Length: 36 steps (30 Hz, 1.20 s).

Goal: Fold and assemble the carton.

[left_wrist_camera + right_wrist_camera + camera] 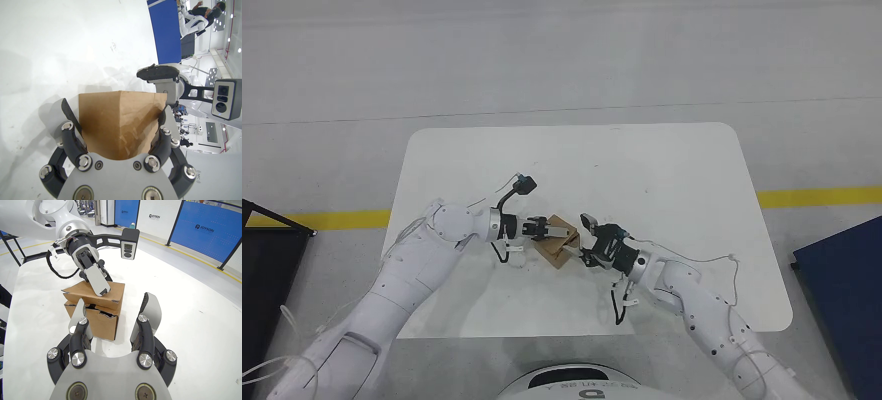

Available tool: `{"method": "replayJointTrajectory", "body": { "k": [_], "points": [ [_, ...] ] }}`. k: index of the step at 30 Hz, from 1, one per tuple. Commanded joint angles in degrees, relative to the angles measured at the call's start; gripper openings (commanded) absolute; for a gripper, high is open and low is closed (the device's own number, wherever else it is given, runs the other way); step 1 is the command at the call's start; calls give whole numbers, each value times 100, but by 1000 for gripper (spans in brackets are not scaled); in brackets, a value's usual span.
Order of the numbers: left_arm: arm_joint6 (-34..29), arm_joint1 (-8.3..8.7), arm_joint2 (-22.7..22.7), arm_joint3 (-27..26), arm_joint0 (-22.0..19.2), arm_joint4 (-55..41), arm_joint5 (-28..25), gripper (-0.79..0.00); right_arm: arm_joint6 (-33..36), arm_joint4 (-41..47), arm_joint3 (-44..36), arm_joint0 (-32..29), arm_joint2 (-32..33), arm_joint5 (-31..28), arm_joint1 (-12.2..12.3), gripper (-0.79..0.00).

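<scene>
A small brown carton [556, 246] stands on the white table [692, 170] near its front middle, its torn top flaps partly folded down [98, 302]. My left gripper [542, 229] is wide open around the carton: one white finger [97, 280] lies flat on the top flap, and the other is down the far side. In the left wrist view the carton [117, 123] spans the whole gap of the left gripper [115, 104]. My right gripper [113, 298] is open just on the opposite side, one fingertip [78, 309] against the carton's near flap. Its dark pad [158, 73] shows beyond the carton.
The table's back and right parts are bare white surface. On the floor a black frame [262, 260] stands off the left edge and a dark blue panel [842, 275] off the right. Blue barrier screens [206, 228] stand in the room behind.
</scene>
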Motion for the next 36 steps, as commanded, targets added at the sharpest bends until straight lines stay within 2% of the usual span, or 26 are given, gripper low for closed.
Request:
{"method": "replayJointTrajectory", "body": {
  "k": [1, 11, 36],
  "points": [
    [7, -1, 4, 1, -1, 3, 2, -6, 1, -4, 3, 1, -3, -15, 0, -246],
    [10, 1, 9, 16, -4, 2, -10, -6, -90, -15, -6, -78, 121, -121, 39, -228],
    [38, -12, 97, 48, -44, 170, 50, -18, 160, 46, 2, -1, 101, -193, 35, -252]
  ]
}}
